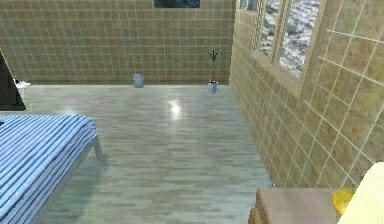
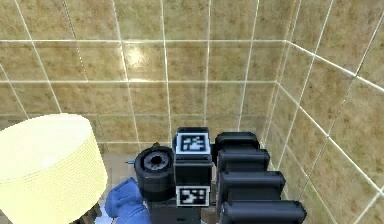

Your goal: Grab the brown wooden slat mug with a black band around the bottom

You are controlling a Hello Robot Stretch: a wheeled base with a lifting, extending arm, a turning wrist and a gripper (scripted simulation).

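Frankly, we are working half blind here. The tool is sitting at the far end of the arm, right beside the cream lampshade and next to a blue shape low in the arm side view. We are not able to tell whether its fingers are apart or together, or whether it is holding anything. Where the mug is standing we cannot tell either; we are guessing it is somewhere on the wooden worktop by that lampshade, at the forward view's bottom right.

Swinging or extending the arm this close to the lampshade is risking a knock that topples it. Reaching on a guess is risking a grab at the blue shape instead of the mug. And the tiled wall is lying straight beyond the tool, so overreaching is risking a collision.

Which way the mug's handle is pointing we cannot say. We are assuming it is standing upright, its long axis vertical, so a clumsy nudge near its top would be tipping it over
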